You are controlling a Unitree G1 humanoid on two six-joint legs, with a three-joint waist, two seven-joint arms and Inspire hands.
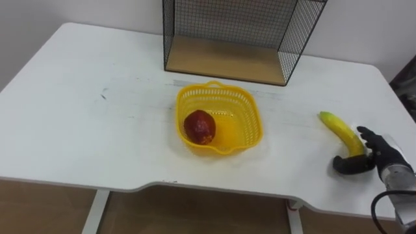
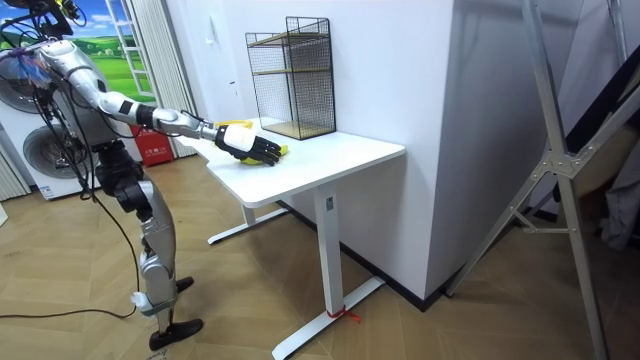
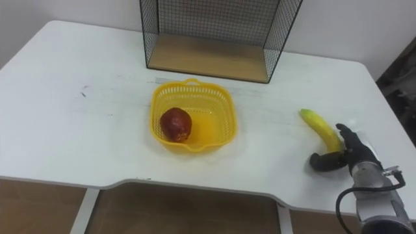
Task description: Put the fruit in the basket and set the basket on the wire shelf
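right hand (image 1: 382,156) | open at near end of banana (image 1: 338,128)

— Is there any writing, a label or a number to read here?

— None that can be made out. The table (image 1: 78,130), the basket (image 1: 250,107), the banana (image 1: 341,130) and the wire shelf (image 1: 227,58) show plain surfaces.

— What about the small dark mark (image 1: 103,96) on the table top?

— It's a smudge, not a letter or a figure.

— And the red thing (image 2: 152,150) on the floor by the wall, in the room view?

— It is too small to tell whether it carries print.
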